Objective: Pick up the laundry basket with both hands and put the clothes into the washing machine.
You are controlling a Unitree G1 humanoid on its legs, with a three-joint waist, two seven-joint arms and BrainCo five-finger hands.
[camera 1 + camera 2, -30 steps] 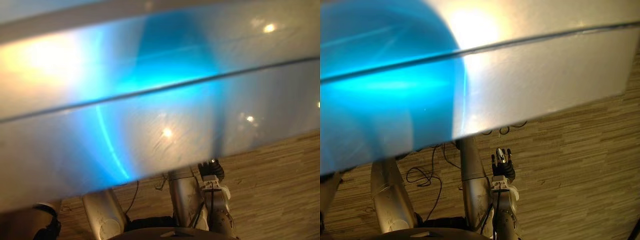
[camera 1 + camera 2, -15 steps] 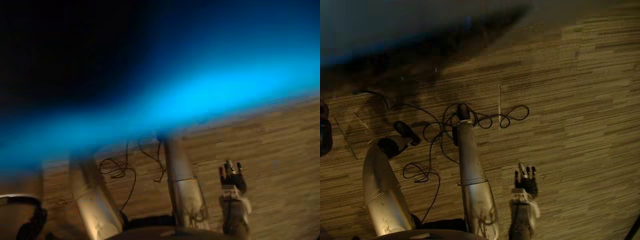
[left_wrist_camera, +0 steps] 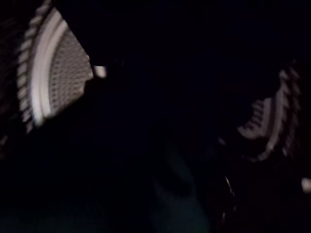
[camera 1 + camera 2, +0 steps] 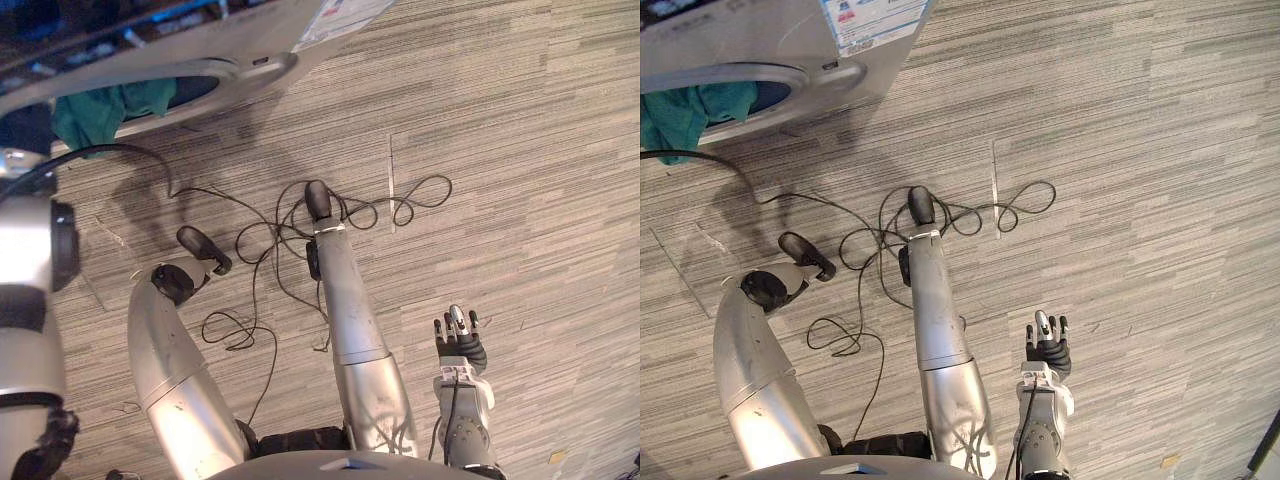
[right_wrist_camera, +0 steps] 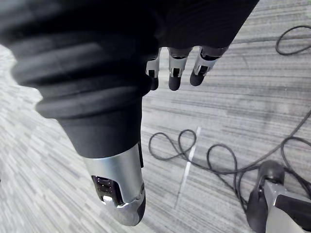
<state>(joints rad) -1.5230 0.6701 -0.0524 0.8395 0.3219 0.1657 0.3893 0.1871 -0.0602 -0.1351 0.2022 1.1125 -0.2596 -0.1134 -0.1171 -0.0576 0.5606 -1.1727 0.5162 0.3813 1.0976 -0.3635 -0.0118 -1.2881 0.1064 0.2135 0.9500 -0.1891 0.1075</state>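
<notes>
On the far left, the robot's left arm [image 4: 25, 300] goes up toward the washing machine [image 4: 210, 40], most likely so it can reach into the round door hole. The left wrist view is very dark. It shows just a bit of white wall full of little holes [image 3: 60, 73], which may be the inside of the drum, so nobody can tell if the left hand is holding anything. A green cloth [image 4: 105, 108] hangs half out over the bottom edge of the door hole. It is in the hole but not all the way, so it may need a push to go fully inside. Further right is the grey striped floor [image 4: 520, 150]. Over it, well apart from the machine, hangs the right hand [image 4: 460, 340] with its fingers [image 5: 175, 77] straight, holding nothing. It seems to be kept low and out of the way, as the job at the door looks like work for one arm.
</notes>
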